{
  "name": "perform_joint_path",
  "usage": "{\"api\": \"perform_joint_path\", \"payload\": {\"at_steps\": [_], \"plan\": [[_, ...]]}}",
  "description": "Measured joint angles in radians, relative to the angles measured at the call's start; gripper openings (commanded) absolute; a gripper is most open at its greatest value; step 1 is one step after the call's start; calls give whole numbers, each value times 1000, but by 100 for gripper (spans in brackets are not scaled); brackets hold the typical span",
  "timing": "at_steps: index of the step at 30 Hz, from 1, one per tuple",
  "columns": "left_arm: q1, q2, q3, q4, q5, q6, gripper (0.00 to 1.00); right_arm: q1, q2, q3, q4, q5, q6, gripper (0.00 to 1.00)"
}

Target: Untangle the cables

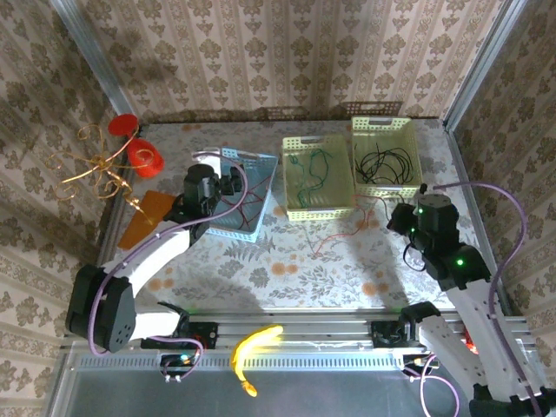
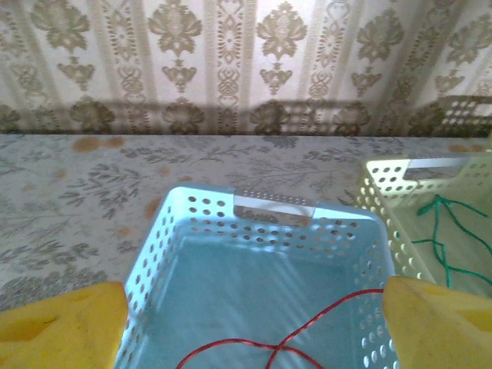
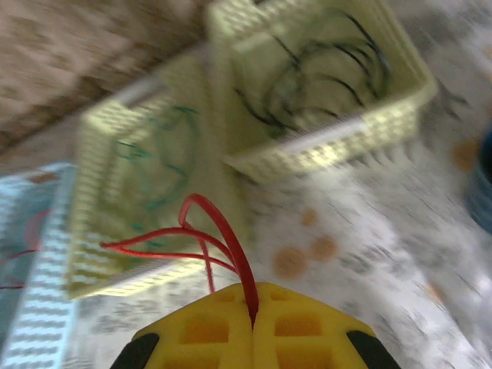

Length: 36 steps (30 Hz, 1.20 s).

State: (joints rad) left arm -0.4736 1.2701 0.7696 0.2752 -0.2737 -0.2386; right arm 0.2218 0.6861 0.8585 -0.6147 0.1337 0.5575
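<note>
In the right gripper (image 3: 252,314), clenching the red cable (image 3: 244,280) — left gripper (image 2: 254,334) released, poised over a blue basket (image 2: 273,209); beneath, floral-print worktop (image 2: 77,184) — behind, damask-papered wall (image 2: 231,61).

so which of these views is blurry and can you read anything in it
Right wrist view: motion-smeared, the yellow baskets soft, yet the red cable pinched in the shut right gripper reads clearly. Left wrist view: sharp, blue basket holes crisp. Top view: sharp, with dark shadows along the back wall.

Damask wallpaper walls (image 1: 261,52); floral tabletop (image 1: 287,261); metal corner posts (image 1: 87,43).
</note>
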Motion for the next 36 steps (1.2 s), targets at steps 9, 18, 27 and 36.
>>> {"api": "perform_joint_path", "payload": {"at_steps": [9,18,27,36], "plan": [[-51,-81,-93,-67,-166,-72,86,152,218,294,191,-177,-17,0],[-88,-170,-94,-205,-433,-148,87,250,605,560,325,-251,-8,0],[-88,-232,-93,-396,-596,-252,88,293,956,905,337,-293,0,0],[-88,-262,-93,-418,-614,-260,88,297,1194,1019,297,-312,-5,0]]}}
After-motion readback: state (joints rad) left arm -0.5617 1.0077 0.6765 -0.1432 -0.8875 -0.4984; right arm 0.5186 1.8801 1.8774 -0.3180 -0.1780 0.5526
